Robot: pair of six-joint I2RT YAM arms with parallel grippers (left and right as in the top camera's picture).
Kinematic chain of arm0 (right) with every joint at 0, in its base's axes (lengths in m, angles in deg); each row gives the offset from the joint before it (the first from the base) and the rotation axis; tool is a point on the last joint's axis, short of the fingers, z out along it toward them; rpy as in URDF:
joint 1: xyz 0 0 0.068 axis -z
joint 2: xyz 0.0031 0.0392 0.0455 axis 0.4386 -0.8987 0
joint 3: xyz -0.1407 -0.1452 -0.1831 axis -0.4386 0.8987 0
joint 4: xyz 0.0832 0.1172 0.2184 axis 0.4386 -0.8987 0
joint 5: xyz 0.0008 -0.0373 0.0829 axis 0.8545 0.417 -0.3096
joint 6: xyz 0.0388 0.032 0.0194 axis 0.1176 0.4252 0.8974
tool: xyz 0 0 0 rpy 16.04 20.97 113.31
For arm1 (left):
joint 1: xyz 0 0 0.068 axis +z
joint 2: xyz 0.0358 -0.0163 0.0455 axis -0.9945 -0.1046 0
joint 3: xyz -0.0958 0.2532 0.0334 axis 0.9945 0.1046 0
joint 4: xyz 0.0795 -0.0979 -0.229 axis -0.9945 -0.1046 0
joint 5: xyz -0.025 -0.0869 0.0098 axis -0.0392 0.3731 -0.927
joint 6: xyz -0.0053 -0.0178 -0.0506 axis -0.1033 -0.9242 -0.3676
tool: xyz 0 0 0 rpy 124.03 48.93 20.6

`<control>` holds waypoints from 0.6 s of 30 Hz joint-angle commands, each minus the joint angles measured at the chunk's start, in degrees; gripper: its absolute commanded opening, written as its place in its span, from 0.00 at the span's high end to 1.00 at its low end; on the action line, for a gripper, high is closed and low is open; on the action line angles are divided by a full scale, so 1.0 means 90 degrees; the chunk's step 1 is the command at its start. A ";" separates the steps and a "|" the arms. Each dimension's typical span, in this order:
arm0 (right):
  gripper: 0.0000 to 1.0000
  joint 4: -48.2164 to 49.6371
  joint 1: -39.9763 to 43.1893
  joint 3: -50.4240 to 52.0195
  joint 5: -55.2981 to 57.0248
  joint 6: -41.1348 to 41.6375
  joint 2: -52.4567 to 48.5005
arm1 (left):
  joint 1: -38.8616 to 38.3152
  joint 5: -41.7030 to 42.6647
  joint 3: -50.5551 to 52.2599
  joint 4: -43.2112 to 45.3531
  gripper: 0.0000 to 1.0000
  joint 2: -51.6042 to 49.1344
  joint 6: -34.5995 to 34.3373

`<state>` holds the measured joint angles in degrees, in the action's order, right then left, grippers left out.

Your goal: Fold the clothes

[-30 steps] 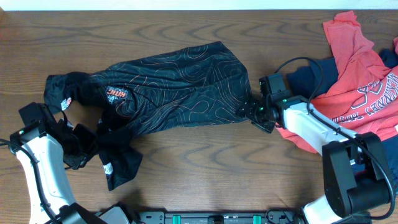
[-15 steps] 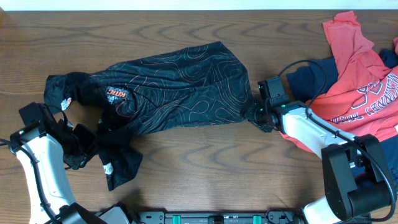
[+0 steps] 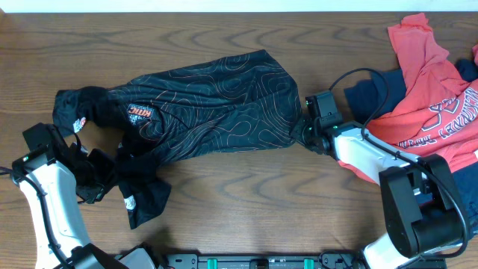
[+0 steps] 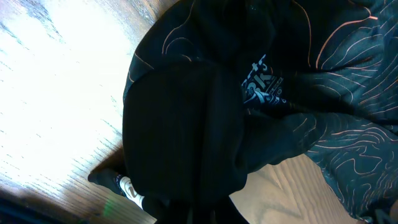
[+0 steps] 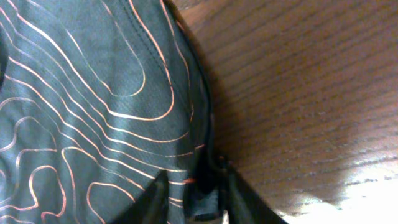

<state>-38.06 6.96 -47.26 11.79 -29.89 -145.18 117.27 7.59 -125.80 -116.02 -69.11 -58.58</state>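
The black jersey (image 3: 216,104) with thin wavy lines lies crumpled across the left and middle of the table, its orange-red logo (image 3: 140,112) facing up. My left gripper (image 3: 97,173) is shut on a bunched sleeve end at the jersey's lower left. In the left wrist view the black fabric (image 4: 186,124) covers the jaws entirely. My right gripper (image 3: 305,134) sits at the jersey's right edge. In the right wrist view its two fingers (image 5: 158,194) are at the hem of the jersey (image 5: 81,93), and the gripper (image 5: 196,190) is closing on it.
A red tee (image 3: 429,82) with white lettering lies heaped at the right edge over a navy garment (image 3: 370,93), just behind my right arm. Bare wooden table (image 3: 246,202) stretches along the front between the two arms.
My right gripper slid a little left and back onto the jersey's right edge and its jaws began to close on the hem. The left arm and its bunch of fabric stayed still.
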 commanded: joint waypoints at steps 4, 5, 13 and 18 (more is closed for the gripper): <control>0.99 -0.0304 -0.0039 0.0267 0.0141 -0.0104 -0.0425 | 0.0002 -0.0061 -0.0046 -0.0051 0.93 -0.0010 0.0061; 0.99 -0.0342 -0.0007 0.0260 0.0134 -0.0221 -0.0389 | 0.0002 -0.0061 -0.0046 -0.0051 0.93 -0.0010 0.0058; 0.99 -0.1965 0.0894 -0.0731 0.0138 -0.1787 0.0877 | 0.0002 0.1304 -0.0367 -0.0085 0.94 0.0000 0.0503; 0.99 -0.3468 0.1394 -0.2183 0.0146 -0.2778 0.1783 | -0.0107 0.1605 -0.1362 -0.0413 0.94 0.0019 0.0998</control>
<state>-66.56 17.61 -59.00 11.90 -46.45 -135.34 117.01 17.91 -131.81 -118.93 -69.15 -53.79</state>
